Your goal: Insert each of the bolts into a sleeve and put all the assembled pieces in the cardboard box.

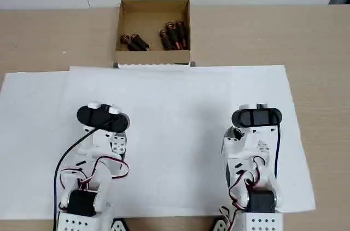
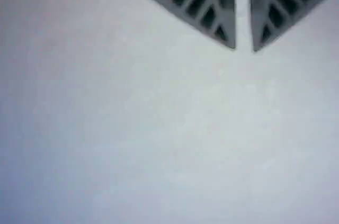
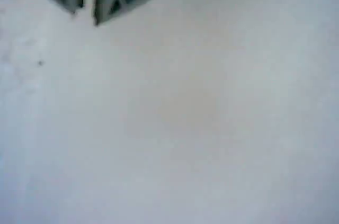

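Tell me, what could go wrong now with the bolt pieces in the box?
The cardboard box looks light and sits at the far edge of the white paper; an arm reaching over might push it. The assembled pieces lie bunched together, and from above I cannot tell if every bolt sits fully in its sleeve, so one might slip apart.

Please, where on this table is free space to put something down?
The white paper is bare between the cardboard box and the two arms, and between the arms. The table is bare on both sides of the box. Inside the box, assembled pieces crowd the near half.
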